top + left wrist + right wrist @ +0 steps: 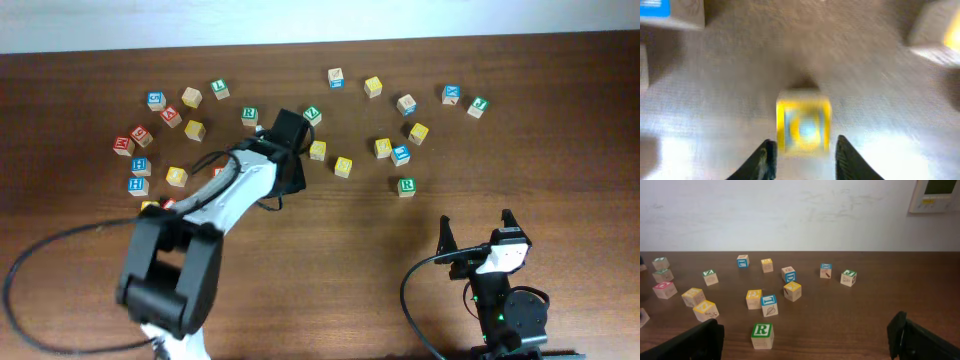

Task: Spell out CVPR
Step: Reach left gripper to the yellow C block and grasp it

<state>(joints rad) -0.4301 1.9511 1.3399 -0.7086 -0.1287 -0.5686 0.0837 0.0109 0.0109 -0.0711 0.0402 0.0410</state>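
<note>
Nearest you, the right gripper (477,230) sits at the near right of the table (580,150), its fingers spread wide and holding nothing. Just beyond it the green R block (762,335) stands on its own, apart from its neighbours, with the letter facing the right wrist camera.

Farther in, toward the middle, the left gripper (803,145) hangs low over a yellow-framed block (803,117). Its fingers are parted less than the width of the block, so the tips are not beside its two sides. The left wrist view is blurred, so you cannot tell whether the pads touch, and the letter is unreadable. Nothing looks clamped.

Beyond that, the other blocks (372,86) lie scattered across the far half, and no word row is laid out yet.

Expect these cubes to be light, rigid wood with flat painted faces. Take one squarely on two opposite sides at mid-height. Avoid gripping across corners, where it would likely twist out.
</note>
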